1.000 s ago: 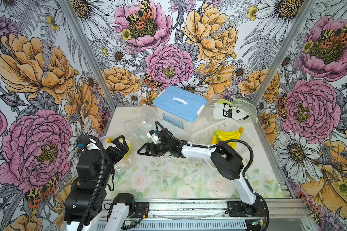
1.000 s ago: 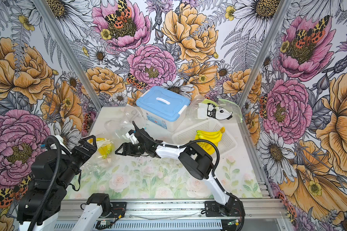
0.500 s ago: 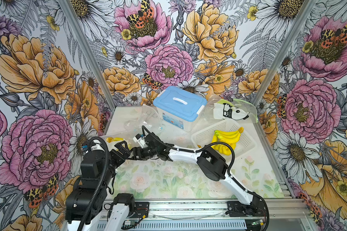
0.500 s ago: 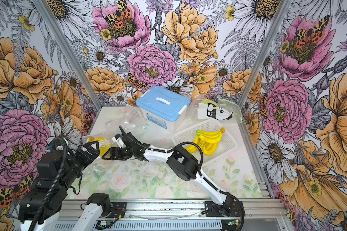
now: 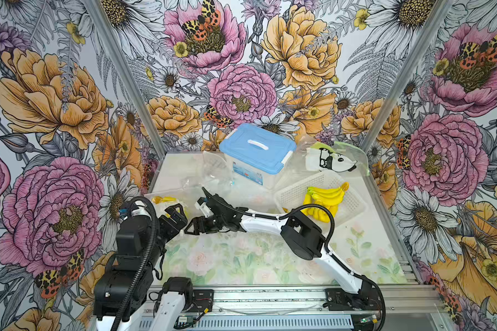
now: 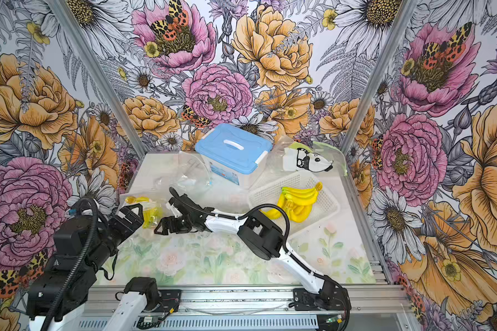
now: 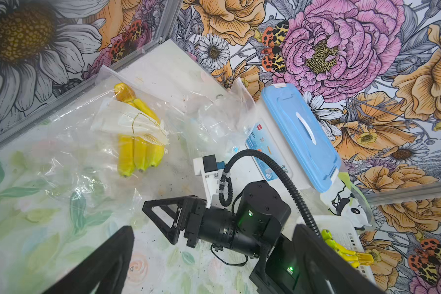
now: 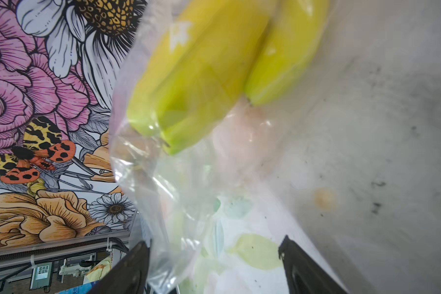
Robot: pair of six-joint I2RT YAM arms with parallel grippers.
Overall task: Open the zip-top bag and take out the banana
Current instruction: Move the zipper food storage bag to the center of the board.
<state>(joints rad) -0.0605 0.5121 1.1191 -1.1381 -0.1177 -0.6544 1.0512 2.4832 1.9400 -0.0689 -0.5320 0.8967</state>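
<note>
Zip-top bag (image 7: 87,163) | right jaws apart, moved left to its edge | left jaws wide apart

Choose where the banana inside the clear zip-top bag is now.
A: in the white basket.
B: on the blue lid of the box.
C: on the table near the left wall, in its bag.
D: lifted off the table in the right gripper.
C: the banana lies inside the zip-top bag on the table, and the right gripper stands open next to it.
</note>
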